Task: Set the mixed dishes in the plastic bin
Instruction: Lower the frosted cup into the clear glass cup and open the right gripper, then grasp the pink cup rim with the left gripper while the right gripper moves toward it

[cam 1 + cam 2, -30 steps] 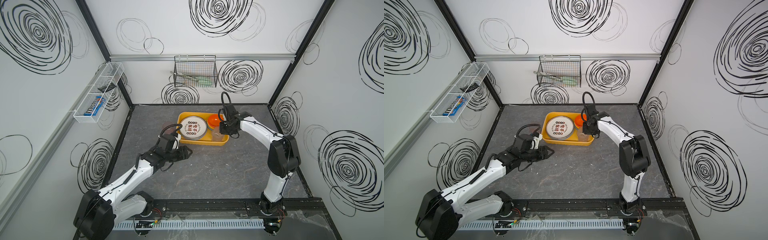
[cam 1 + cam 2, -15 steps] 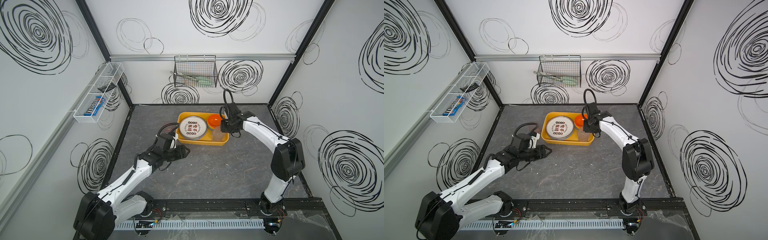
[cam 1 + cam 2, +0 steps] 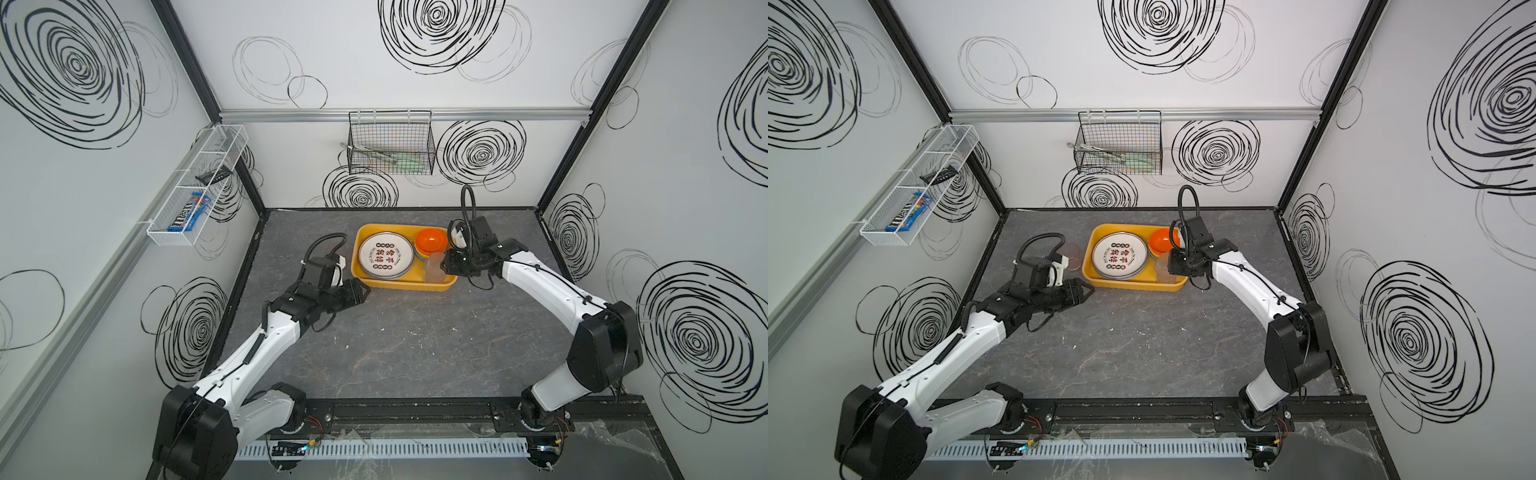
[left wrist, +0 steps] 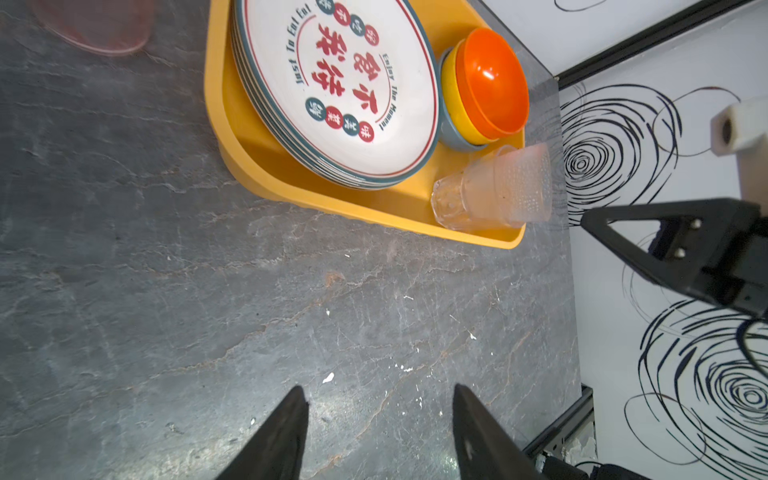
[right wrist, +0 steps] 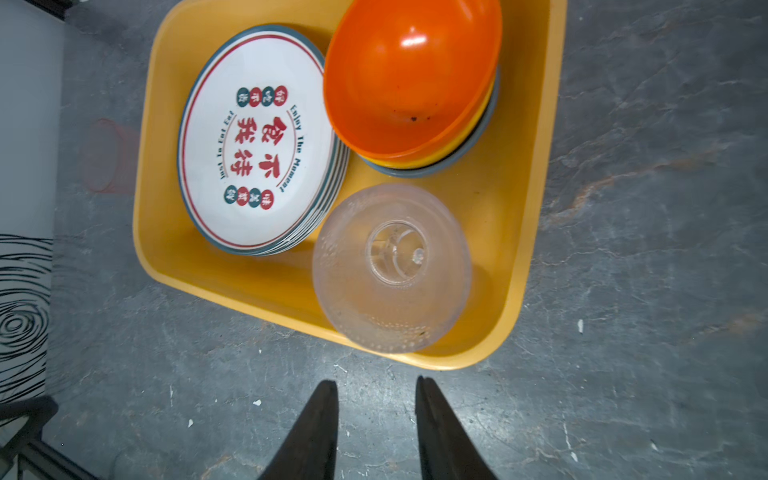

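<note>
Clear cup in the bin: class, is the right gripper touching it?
Apart. In the right wrist view the right gripper has its jaws short of the clear cup, with the plastic bin rim and bare table between.

White-shelled arms (image 3: pixel 270 337), black joints (image 3: pixel 602 353), looped black cables (image 3: pixel 471 220)

One yellow bin (image 5: pixel 536 199) holds a single stack of white plates (image 5: pixel 257 141), several by their rims though the exact number cannot be told. It also holds three nested bowls (image 5: pixel 407 75), orange, yellow and grey-blue, and one clear cup (image 5: pixel 390 266) in its front right corner. One pink cup (image 4: pixel 91 25) stands on the bench outside the bin's left wall.
</note>
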Available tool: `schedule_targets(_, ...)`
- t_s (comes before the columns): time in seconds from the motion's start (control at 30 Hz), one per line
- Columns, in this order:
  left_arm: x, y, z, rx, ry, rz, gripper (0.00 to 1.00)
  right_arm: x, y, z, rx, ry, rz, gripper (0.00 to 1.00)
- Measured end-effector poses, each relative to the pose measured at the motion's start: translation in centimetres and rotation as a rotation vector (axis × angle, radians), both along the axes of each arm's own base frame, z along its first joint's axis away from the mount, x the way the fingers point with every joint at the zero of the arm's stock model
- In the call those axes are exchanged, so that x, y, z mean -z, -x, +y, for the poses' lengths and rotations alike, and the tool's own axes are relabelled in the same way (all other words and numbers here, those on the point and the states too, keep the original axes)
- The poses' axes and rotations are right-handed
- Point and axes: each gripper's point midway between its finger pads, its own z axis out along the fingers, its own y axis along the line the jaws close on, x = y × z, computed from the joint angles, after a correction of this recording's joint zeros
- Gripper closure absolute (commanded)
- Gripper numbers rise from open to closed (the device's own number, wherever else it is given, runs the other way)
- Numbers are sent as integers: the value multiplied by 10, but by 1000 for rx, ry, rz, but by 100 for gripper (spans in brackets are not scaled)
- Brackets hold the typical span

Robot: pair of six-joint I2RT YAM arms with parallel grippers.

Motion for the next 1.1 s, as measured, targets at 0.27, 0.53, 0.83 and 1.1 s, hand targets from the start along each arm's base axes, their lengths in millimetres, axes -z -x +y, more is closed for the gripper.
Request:
schedule_targets(0.27,-2,-28,24,-83,-32,-1,41,-6,31,45,-146,-102,-40,61)
schedule_targets(0.53,0,-58,52,-169,-57,12,43,-18,49,85,-264,-171,-88,60)
schedule_targets(0.83,9,-93,92,-286,-76,45,48,-31,70,119,-370,-220,-141,60)
schedule_targets(1.1,35,-120,116,-355,-93,108,49,-36,78,131,-416,-230,-172,58)
